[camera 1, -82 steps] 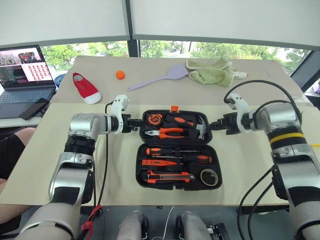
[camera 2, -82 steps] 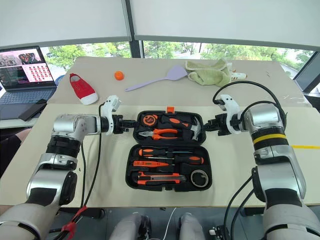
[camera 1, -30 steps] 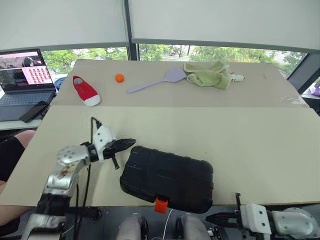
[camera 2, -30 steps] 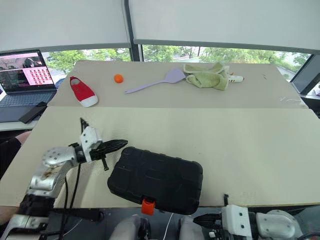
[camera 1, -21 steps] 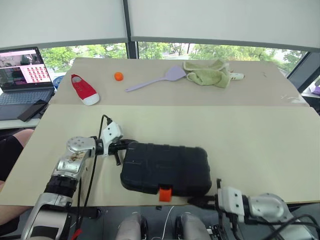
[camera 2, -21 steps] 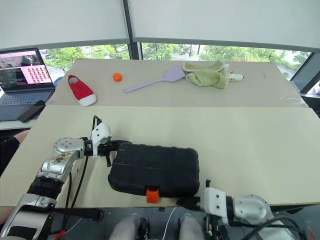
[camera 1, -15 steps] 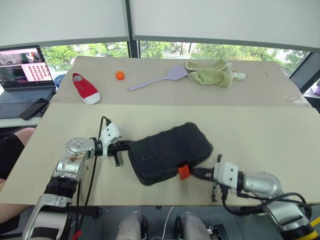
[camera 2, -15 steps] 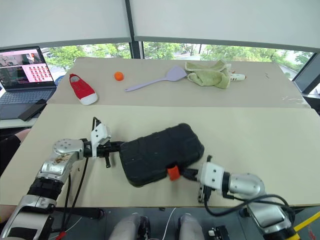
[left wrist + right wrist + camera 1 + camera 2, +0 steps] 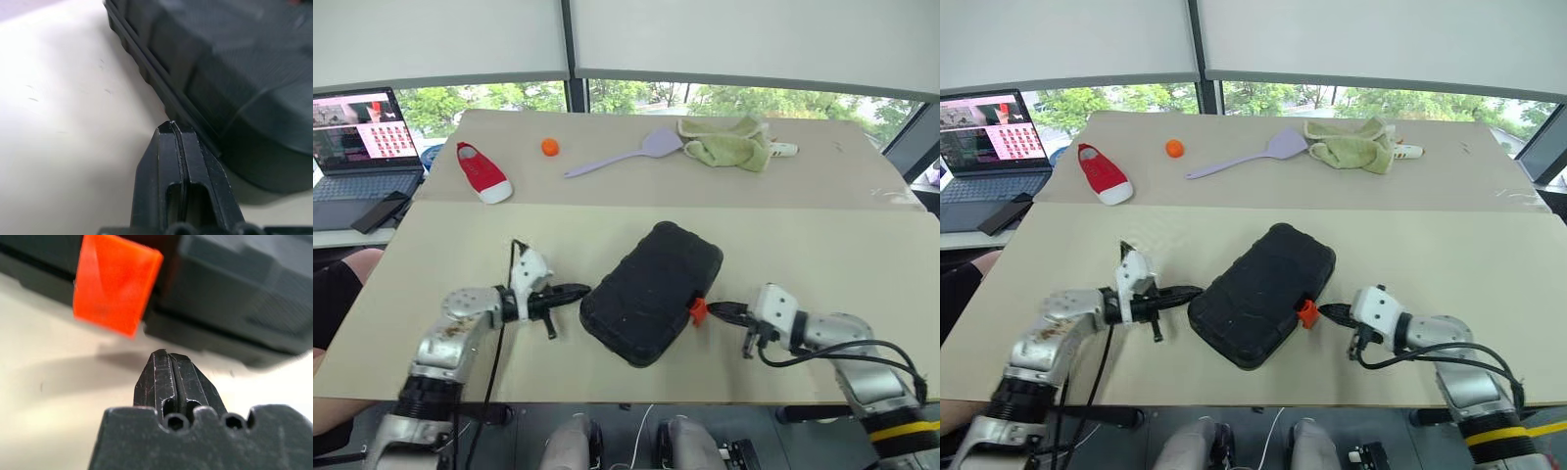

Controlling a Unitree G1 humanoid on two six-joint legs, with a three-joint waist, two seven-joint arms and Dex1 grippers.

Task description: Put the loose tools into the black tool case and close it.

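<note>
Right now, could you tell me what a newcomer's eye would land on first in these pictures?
The closed black tool case lies askew on the near part of the table, its orange latch bright on one edge. A shut tool points at it from each side: the left tool and the right tool by the latch.

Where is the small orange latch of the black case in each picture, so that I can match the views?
Left eye view: orange latch, right of centre.
Right eye view: slightly left of that.
Right wrist view: upper left.
Left wrist view: cannot tell; a blurred reddish trace at one corner.
Shared landmark: black tool case.
</note>
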